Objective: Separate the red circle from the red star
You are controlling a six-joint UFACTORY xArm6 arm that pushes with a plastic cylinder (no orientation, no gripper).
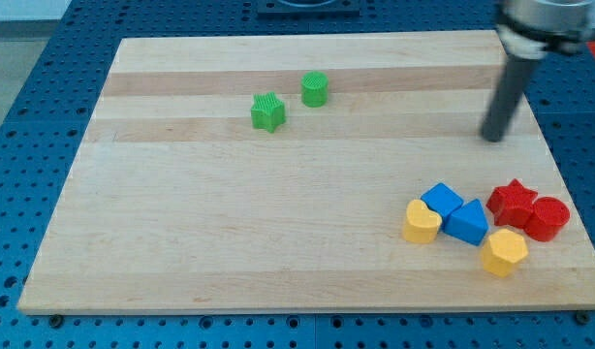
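Observation:
The red circle (548, 218) sits at the view's lower right, touching the red star (512, 202) on its left. My tip (493, 139) is above them in the view, a short way up from the star and apart from every block. The rod rises from it to the view's top right corner.
A blue cube (441, 202) and a blue triangle (466, 224) sit left of the star. A yellow heart (422, 222) and a yellow hexagon (504, 253) lie beside them. A green star (267, 112) and a green circle (315, 89) are at the upper middle. The board's right edge (577, 208) is close to the red circle.

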